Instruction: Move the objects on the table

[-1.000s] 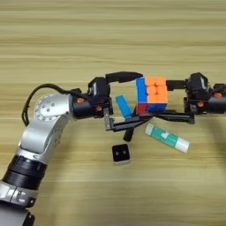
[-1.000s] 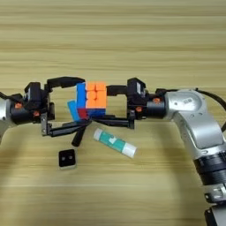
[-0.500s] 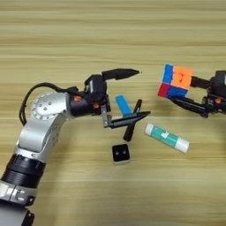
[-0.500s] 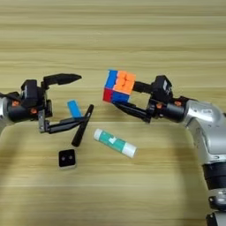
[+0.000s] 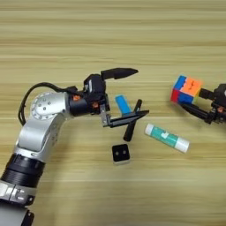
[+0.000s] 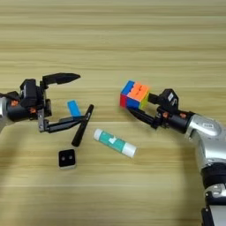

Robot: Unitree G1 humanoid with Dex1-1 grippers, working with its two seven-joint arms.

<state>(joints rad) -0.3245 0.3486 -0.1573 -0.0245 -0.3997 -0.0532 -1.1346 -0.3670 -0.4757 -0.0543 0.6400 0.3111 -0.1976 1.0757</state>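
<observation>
My right gripper (image 6: 137, 105) is shut on the multicoloured puzzle cube (image 6: 134, 95), holding it right of centre, with one finger under it and one behind it. My left gripper (image 5: 142, 92) stands open at centre left, its upper finger (image 5: 118, 73) raised and its lower finger well above the table (image 5: 113, 35). The flat blue block (image 5: 122, 105) lies between those two fingers. The black pen (image 5: 132, 126) lies slanted just under the lower finger. To its right lies the white-and-green glue-stick tube (image 5: 167, 137). The small black-and-white cube (image 5: 120, 153) with two dots sits below the pen.
My left arm (image 5: 42, 114), silver with a black cable, comes in from the lower left. The right arm (image 6: 207, 137) comes in from the lower right. Bare wood lies above and below the cluster of small things.
The puzzle cube was between both grippers at the centre. My right gripper has carried it off to the right. The left gripper stays near the blue block with its fingers apart.
</observation>
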